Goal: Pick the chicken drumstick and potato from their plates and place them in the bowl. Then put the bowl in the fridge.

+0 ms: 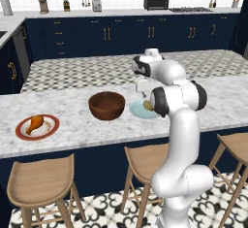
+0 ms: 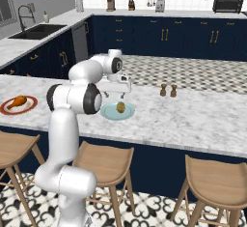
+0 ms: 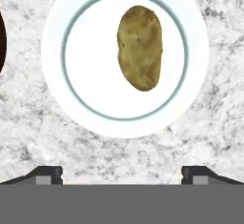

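Observation:
The yellowish potato (image 3: 139, 47) lies on the pale blue plate (image 3: 90, 75), right of its centre in the hand view. My gripper (image 3: 121, 175) hangs open above the plate, apart from the potato, with nothing between its fingertips (image 3: 47, 173). From the base views the gripper (image 1: 142, 94) (image 2: 118, 94) hovers over the potato (image 1: 147, 105) (image 2: 120, 107) and its plate (image 1: 136, 110) (image 2: 108, 112). The dark wooden bowl (image 1: 106, 105) stands just left of that plate. The chicken drumstick (image 1: 36, 123) (image 2: 18, 101) rests on the red-rimmed plate (image 1: 51, 127) (image 2: 29, 106) at the far left. The fridge is out of view.
Two small shakers (image 2: 168, 91) stand on the marble counter (image 2: 193, 120) right of the blue plate. Wooden stools (image 1: 41, 183) line the counter's near edge. A sink (image 2: 36, 30) sits on the side counter, and navy cabinets run along the back wall.

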You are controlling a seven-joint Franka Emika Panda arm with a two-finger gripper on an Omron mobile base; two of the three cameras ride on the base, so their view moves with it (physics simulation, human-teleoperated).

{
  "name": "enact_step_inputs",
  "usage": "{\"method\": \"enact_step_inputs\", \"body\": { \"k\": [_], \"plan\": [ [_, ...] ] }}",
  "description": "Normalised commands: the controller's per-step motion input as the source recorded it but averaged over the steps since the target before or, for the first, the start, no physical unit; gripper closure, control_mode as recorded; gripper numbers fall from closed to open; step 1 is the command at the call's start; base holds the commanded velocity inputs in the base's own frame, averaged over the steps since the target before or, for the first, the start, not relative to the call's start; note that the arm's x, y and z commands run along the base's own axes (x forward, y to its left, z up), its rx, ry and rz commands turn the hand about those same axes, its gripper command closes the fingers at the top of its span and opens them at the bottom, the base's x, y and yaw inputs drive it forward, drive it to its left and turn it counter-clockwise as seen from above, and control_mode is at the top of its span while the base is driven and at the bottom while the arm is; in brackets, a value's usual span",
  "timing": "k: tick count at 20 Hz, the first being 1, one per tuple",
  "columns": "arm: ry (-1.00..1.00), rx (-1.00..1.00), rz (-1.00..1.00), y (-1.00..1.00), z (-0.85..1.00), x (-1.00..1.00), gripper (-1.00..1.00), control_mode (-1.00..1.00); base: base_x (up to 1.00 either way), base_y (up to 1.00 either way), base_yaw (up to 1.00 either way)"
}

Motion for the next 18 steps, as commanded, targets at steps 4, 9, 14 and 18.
{"method": "enact_step_inputs", "body": {
  "k": [4, 9, 14, 18],
  "plan": [
    [-0.09, 0.0, 0.01, -0.19, -0.62, 0.58, -1.0, -1.0, 0.0, 0.0, 0.0],
    [-0.14, 0.0, 0.06, -0.17, -0.33, 0.41, -1.0, -1.0, 0.0, 0.0, 0.0],
    [-0.08, 0.0, 0.06, 0.0, -0.28, 0.12, -1.0, -1.0, 0.0, 0.0, 0.0],
    [-0.02, 0.0, 0.01, 0.0, -0.33, 0.01, -1.0, -1.0, 0.0, 0.0, 0.0]
  ]
}}
